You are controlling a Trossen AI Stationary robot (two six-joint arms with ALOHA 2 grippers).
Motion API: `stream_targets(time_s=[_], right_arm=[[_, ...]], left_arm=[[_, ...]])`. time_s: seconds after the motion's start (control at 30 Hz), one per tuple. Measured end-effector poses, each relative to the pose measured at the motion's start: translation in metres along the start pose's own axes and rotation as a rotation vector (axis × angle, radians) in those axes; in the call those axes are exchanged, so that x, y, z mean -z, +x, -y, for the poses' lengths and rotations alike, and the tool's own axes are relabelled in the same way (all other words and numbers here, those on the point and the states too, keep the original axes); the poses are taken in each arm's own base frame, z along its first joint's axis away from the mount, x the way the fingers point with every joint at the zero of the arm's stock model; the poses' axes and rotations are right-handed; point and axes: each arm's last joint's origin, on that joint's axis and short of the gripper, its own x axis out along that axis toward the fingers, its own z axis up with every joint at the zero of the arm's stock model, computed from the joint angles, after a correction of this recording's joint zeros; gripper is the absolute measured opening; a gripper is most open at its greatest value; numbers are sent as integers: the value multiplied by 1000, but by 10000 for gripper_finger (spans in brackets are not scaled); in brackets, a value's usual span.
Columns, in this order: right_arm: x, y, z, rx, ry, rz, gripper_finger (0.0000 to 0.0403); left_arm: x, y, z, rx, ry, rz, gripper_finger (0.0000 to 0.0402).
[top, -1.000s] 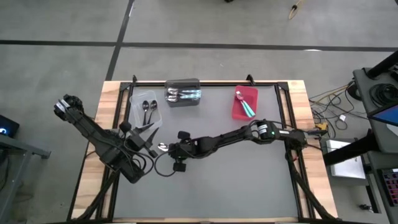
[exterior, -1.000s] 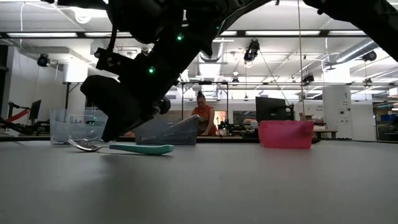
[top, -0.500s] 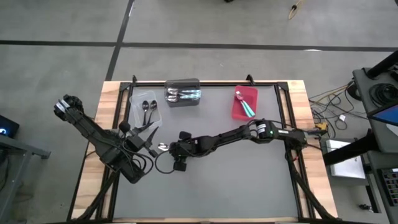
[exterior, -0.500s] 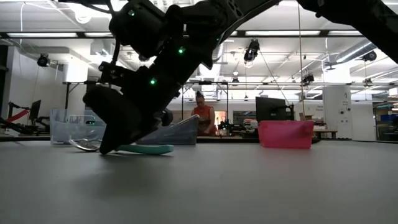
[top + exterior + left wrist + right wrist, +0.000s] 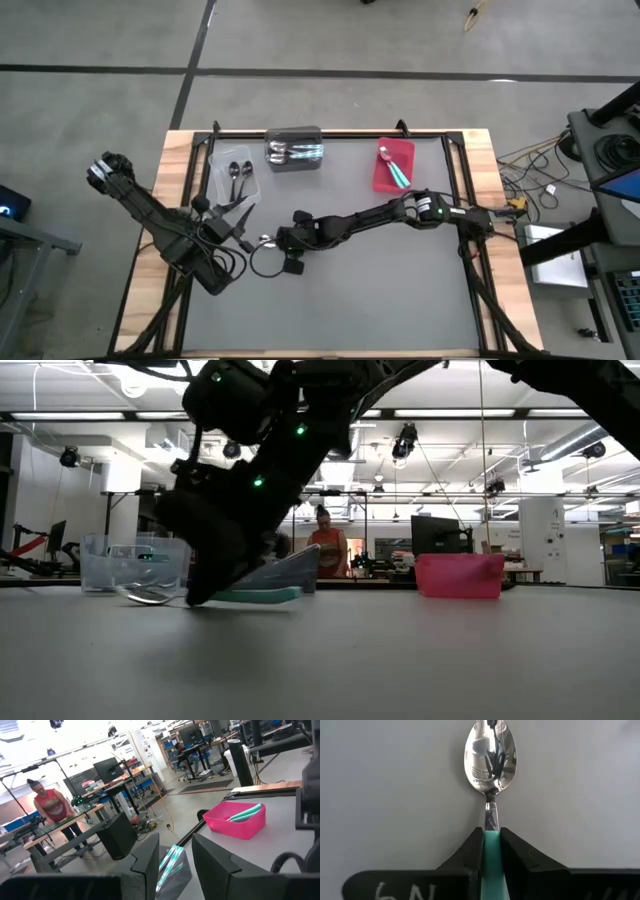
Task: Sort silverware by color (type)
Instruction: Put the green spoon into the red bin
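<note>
A spoon with a silver bowl (image 5: 490, 750) and a teal handle (image 5: 262, 596) lies left of the table's middle. My right gripper (image 5: 274, 240) reaches to it from the table's right and is shut on it. My left gripper (image 5: 175, 865) stands level at the table's left, beside the clear bin (image 5: 236, 178), and is open with nothing between its fingers. Two black spoons (image 5: 238, 170) lie in that clear bin. More spoons lie in the dark grey bin (image 5: 293, 150), and teal-handled ones (image 5: 395, 168) in the red bin (image 5: 392, 178). My right gripper pinches the teal handle (image 5: 490, 851) between its two fingers, just behind the spoon's silver neck. The fingers slant down from the table's right and lie along the handle, which runs back between them. The bowl (image 5: 146, 596) points to the table's left and rests on the table.
The three bins stand in a row along the far edge. A black cable (image 5: 262, 262) loops from my right gripper. People work at desks in the room beyond the table (image 5: 324, 545).
My right gripper has sunk from just above the spoon down onto its teal handle, tipping a little steeper. The spoon has slid slightly toward the table's right.
</note>
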Motion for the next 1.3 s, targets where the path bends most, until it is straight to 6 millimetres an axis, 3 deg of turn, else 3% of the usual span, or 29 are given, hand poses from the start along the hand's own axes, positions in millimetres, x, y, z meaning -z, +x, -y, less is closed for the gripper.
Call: stream_targets(time_s=[0.17, 0.53, 0.83, 1.13, 1.3], right_arm=[[-8, -41, 12, 35, 20, -104, 33], [-10, -136, 78, 174, 166, -399, 33], [-2, -185, 142, 262, 289, -521, 33], [47, -218, 229, 383, 589, -507, 33], [86, -234, 257, 446, 793, -409, 33]], left_arm=[[0, 0, 0, 0, -1, 0, 98], [0, 0, 0, 0, -1, 0, 98], [0, 0, 0, 0, -2, 0, 98], [0, 0, 0, 0, -1, -3, 98], [0, 0, 0, 0, -2, -3, 98]])
